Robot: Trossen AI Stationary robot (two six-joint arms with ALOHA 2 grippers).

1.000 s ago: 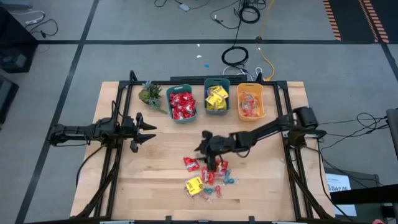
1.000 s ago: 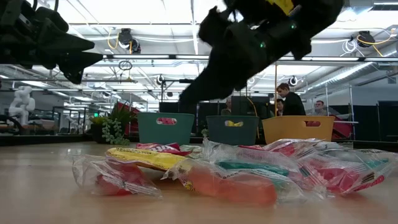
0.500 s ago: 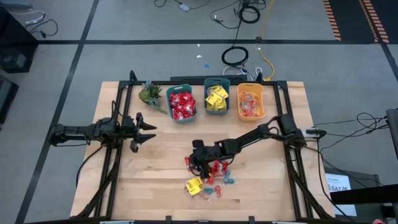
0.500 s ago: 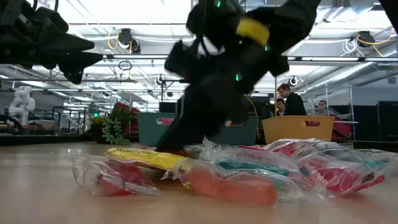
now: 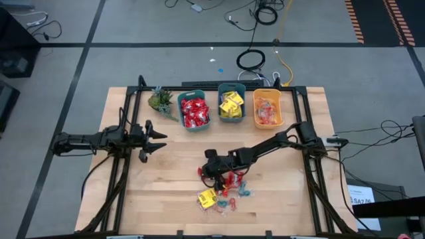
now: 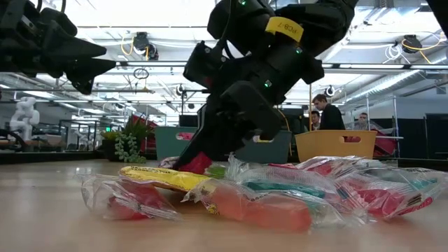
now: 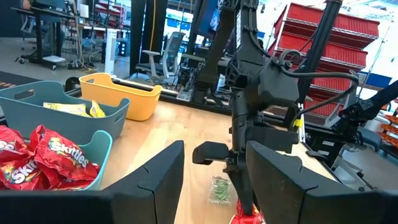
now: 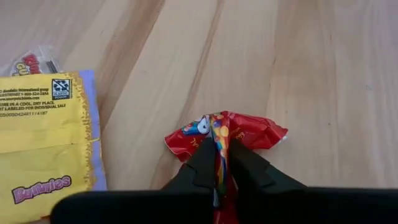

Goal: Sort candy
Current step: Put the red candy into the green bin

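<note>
Change: right gripper (image 5: 207, 170) has swung left and down over the last second, from above the loose pile to its far-left edge, and now sits low at the table (image 5: 166, 199).
Meaning for the task: that looks like a pick just made; my guess is the lift toward the bins comes next.
Right gripper state: fingers pinched together on a red packet (image 8: 222, 138), the crinkled wrapper squeezed up between the tips, as the right wrist view shows plainly.
Red packet: at the far-left corner of the pile, near the table's middle; from table height it seems barely off the wood, though I cannot tell for sure.
Yellow packet (image 8: 43, 146): flat on the wood just beside the held one, not touched.
Rest of the candy (image 5: 229, 192): a small heap of red, yellow and twist-wrapped pieces, near side of centre.
Bins: red-candy bin (image 5: 194, 111), yellow-candy bin (image 5: 231, 105) and orange bin (image 5: 267, 109) stand in a row at the far edge, already partly filled.
Left gripper (image 5: 158, 138): waits at the left side, jaws spread, holding nothing.
</note>
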